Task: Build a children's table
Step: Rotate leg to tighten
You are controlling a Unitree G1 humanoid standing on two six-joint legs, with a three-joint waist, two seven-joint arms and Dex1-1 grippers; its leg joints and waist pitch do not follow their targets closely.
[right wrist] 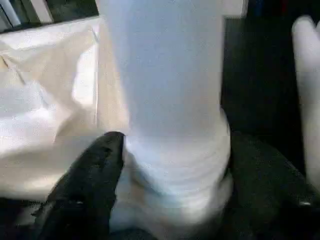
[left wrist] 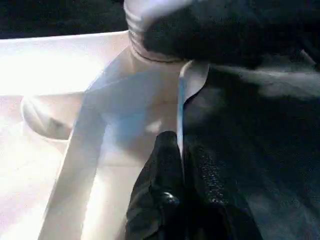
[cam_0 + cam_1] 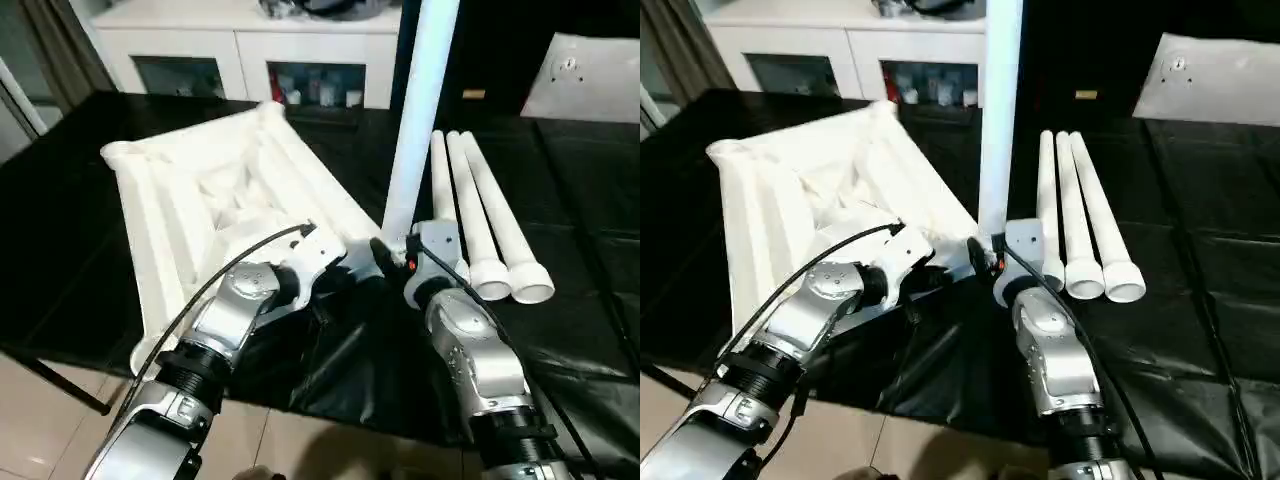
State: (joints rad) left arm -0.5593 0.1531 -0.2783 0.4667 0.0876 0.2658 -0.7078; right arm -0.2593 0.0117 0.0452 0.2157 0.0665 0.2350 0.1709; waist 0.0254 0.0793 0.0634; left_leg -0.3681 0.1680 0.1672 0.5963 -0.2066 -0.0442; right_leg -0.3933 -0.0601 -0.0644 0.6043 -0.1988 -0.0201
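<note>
The white tabletop (image 3: 190,200) lies upside down on the black-covered table, ribbed side up. One white leg (image 3: 420,110) stands upright in its near right corner socket. My right gripper (image 3: 393,256) holds that leg's base, and in the right wrist view its black fingers (image 1: 85,185) press on both sides of the leg (image 1: 170,100). My left gripper (image 3: 350,262) is shut on the tabletop's thin rim (image 2: 182,115) just beside that corner. Three more legs (image 3: 480,210) lie side by side to the right.
A white cabinet (image 3: 250,45) with glass doors stands behind the table. A flat white board (image 3: 585,75) lies at the back right. The table's near edge (image 3: 330,400) drops to a tiled floor just below my forearms.
</note>
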